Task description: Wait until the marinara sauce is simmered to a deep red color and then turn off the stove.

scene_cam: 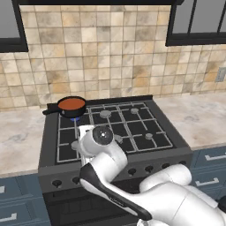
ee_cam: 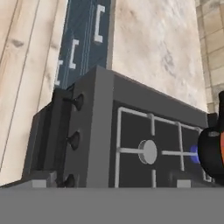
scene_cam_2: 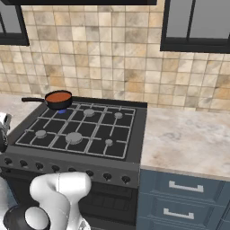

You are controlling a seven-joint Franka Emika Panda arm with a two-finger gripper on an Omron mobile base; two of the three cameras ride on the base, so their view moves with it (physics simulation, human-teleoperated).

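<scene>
The marinara sauce (scene_cam: 72,103) (scene_cam_2: 59,97) is an orange-red disc in a small black long-handled saucepan (scene_cam: 66,111) on the back left burner of the stove (scene_cam: 132,129) (scene_cam_2: 96,134). A blue flame (scene_cam: 74,118) (scene_cam_2: 62,110) burns under the pan. My gripper (ee_cam: 111,183) hangs above the stove's front left corner, jaws wide open with nothing between them. In the hand view the pan's edge (ee_cam: 211,153) and the flame (ee_cam: 194,154) sit at the right, and the front knobs (ee_cam: 73,140) run down the left.
A row of dark knobs (scene_cam: 132,171) (scene_cam_2: 72,170) lines the stove's front panel. Marble counters (scene_cam: 20,137) (scene_cam_2: 188,134) flank the stove, with blue-grey drawers (scene_cam_2: 184,197) below. A tiled wall rises behind.
</scene>
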